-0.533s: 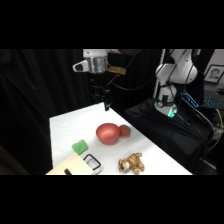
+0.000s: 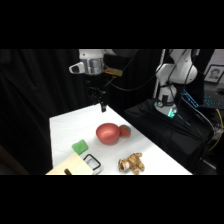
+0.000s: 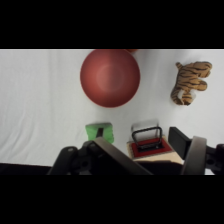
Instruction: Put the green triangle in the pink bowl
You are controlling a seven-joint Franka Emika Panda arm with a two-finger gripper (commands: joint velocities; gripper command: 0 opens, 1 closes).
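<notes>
White counter (image 2: 70, 125), side view: pink bowl (image 2: 108, 133) near centre; small red-and-green rounded object (image 2: 124, 131) touching it at 3 o'clock; green triangle (image 2: 79, 147) at the bowl's 8 o'clock, apart from it; tan block (image 2: 70, 165) and black clip (image 2: 92, 162) at the near edge; toy tiger (image 2: 131, 162) at the bowl's 5 o'clock. Jaws (image 2: 102, 105) hang above the counter at the bowl's 12 o'clock, empty.

Wrist view: pink bowl (image 3: 110, 77) at 12 o'clock; green triangle (image 3: 99, 132) just below it, at 6 o'clock, on bare counter (image 3: 40, 100); black clip (image 3: 147, 137) beside the triangle at 3 o'clock; toy tiger (image 3: 190, 82) at 2 o'clock. Jaws (image 3: 150, 157) spread, holding nothing.
</notes>
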